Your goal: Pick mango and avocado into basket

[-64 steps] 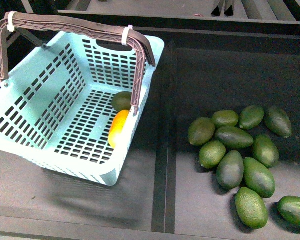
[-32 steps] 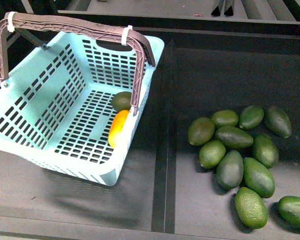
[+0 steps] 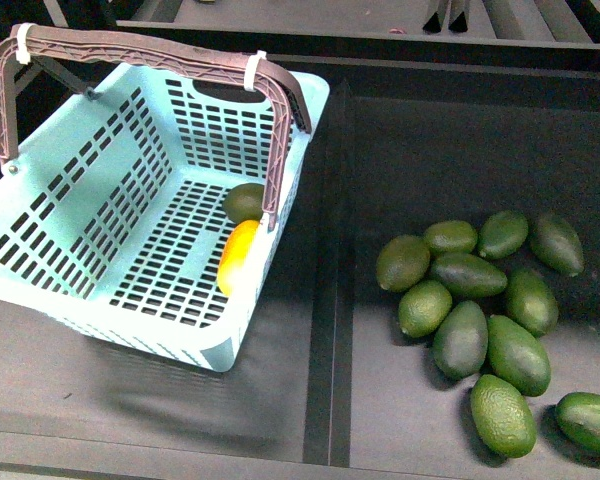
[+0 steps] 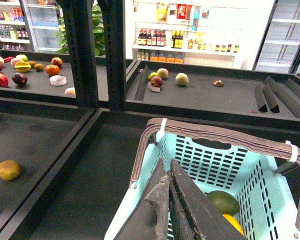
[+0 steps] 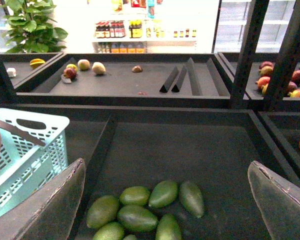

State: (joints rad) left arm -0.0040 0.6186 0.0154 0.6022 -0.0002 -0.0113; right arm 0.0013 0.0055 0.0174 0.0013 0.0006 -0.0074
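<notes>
The turquoise basket point(image 3: 40, 215) with its brown handle point(image 3: 140, 52) stands at the left. Inside it lie the yellow-orange mango point(image 3: 238, 256) and one dark green avocado point(image 3: 245, 202), against the right wall. No gripper shows in the front view. In the left wrist view my left gripper point(image 4: 166, 170) is shut and empty, above the basket's rim point(image 4: 142, 160); the avocado point(image 4: 223, 202) and the mango point(image 4: 233, 223) lie beyond it. In the right wrist view my right gripper point(image 5: 166, 164) is open and empty, above the loose avocados point(image 5: 137, 217).
Several loose avocados point(image 3: 480, 300) lie heaped in the dark tray at the right. A raised divider point(image 3: 330, 300) runs between the basket's tray and theirs. Black shelf posts point(image 4: 85, 55) and further trays of fruit point(image 4: 165, 77) stand behind.
</notes>
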